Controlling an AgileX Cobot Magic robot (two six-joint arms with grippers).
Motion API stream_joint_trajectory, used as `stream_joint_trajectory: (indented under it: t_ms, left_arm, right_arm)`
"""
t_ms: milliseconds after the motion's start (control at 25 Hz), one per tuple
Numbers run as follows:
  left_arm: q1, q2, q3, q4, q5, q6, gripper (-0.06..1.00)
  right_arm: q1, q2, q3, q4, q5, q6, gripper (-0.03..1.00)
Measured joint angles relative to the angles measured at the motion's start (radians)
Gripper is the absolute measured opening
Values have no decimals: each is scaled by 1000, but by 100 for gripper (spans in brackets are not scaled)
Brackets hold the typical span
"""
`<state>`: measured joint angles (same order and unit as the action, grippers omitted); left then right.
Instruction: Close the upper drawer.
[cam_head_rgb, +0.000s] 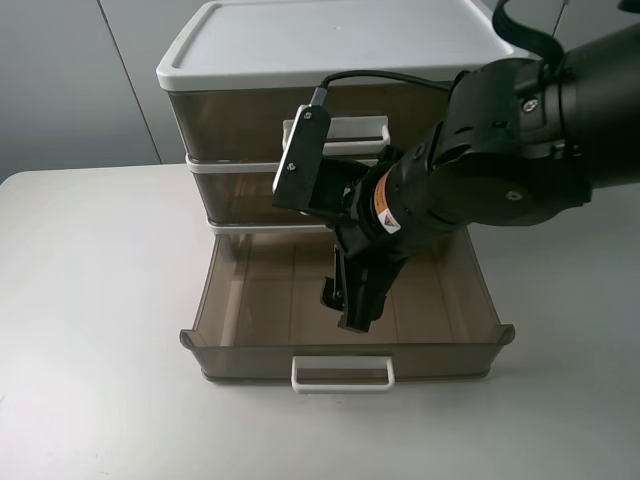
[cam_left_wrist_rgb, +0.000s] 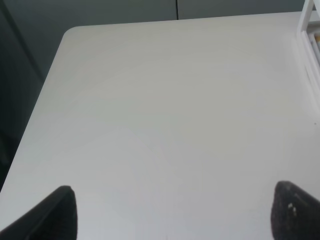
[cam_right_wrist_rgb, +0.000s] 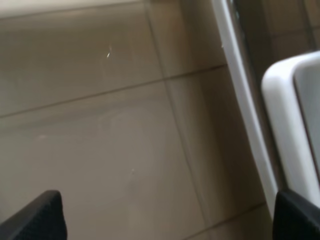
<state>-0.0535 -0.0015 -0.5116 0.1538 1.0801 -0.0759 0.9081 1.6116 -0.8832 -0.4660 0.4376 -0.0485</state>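
The middle drawer (cam_head_rgb: 240, 195), a smoky-brown tier of the white-framed cabinet (cam_head_rgb: 330, 45), looks pushed in; my right arm hides its handle. The lowest drawer (cam_head_rgb: 260, 300) below it is pulled far out, with its white loop handle (cam_head_rgb: 342, 373) at the front. My right gripper (cam_head_rgb: 353, 300) hangs open and empty inside this pulled-out drawer. In the right wrist view the gripper (cam_right_wrist_rgb: 165, 222) is above the drawer's brown floor (cam_right_wrist_rgb: 100, 140), with a white handle (cam_right_wrist_rgb: 290, 125) beside it. My left gripper (cam_left_wrist_rgb: 172, 215) is open over the bare table (cam_left_wrist_rgb: 165, 100) and is out of the exterior view.
The top-tier drawer (cam_head_rgb: 230, 125) is shut, and its white handle (cam_head_rgb: 345, 128) sticks out behind my right arm. The cabinet's white edge (cam_left_wrist_rgb: 311, 30) shows at the side of the left wrist view. The grey table (cam_head_rgb: 90, 300) surrounds the cabinet.
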Motion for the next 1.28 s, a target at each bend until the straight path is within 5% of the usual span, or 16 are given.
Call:
stream_joint_trajectory:
  t_ms: [480, 840, 1000, 1280]
  left_arm:
    - [0, 0, 0, 0, 0, 0, 74]
    - [0, 0, 0, 0, 0, 0, 74]
    - [0, 0, 0, 0, 0, 0, 74]
    - [0, 0, 0, 0, 0, 0, 74]
  right_arm:
    - [63, -64, 2, -5, 66, 63, 63]
    - [112, -345, 2, 397, 364, -27, 63]
    - [-15, -506, 2, 424, 507, -31, 63]
    - [-505, -770, 2, 317, 617, -33, 63]
